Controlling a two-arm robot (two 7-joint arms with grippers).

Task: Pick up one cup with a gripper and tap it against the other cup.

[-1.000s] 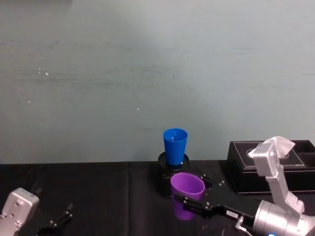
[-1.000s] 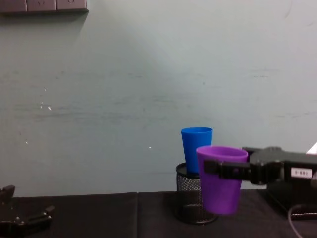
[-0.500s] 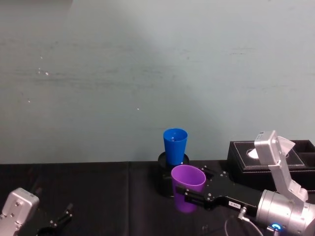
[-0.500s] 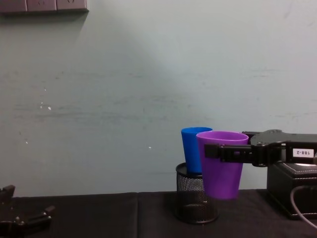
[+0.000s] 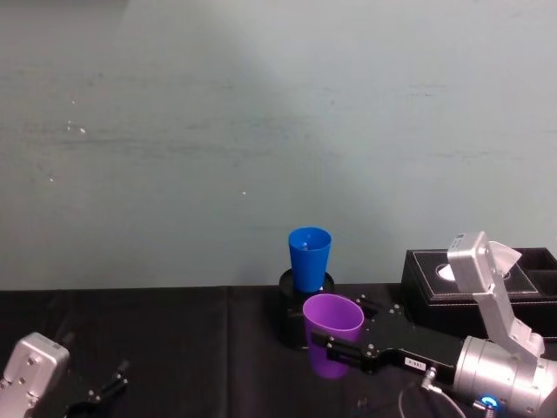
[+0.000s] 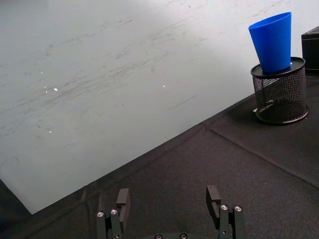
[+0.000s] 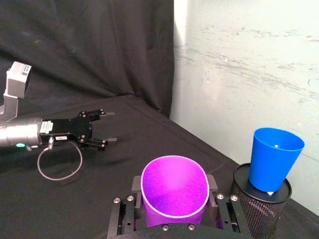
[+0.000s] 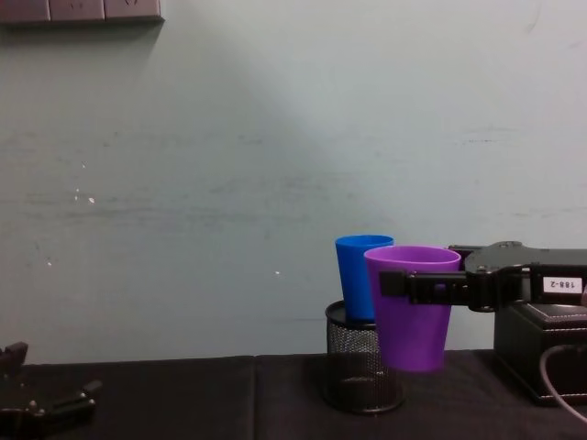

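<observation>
Right end effector (image 5: 335,352) clamps my purple cup (image 5: 332,324) just before mesh holder (image 8: 360,376) seating blue cup (image 5: 310,258); box (image 5: 428,300) crowds holder's right, open surface (image 5: 191,348) left; left end effector (image 6: 168,196) spread, parked far left.

My right end effector (image 8: 417,286) is matt black, with a small white label (image 8: 561,284) printed in dark characters. The arm (image 5: 505,379) behind it is silver with a blue light ring (image 5: 484,403). The purple cup (image 5: 332,335) is one plain, even purple. The blue cup (image 5: 310,259) is a plain bright blue. The pen holder (image 8: 359,371) is black wire mesh. The bench (image 6: 199,174) is covered in black cloth. The wall (image 5: 261,131) is pale grey-green, streaked with faint scuffs and white flecks. The box (image 5: 435,292) on the right is black with pale stitching. My left end effector (image 6: 168,196) is black.
</observation>
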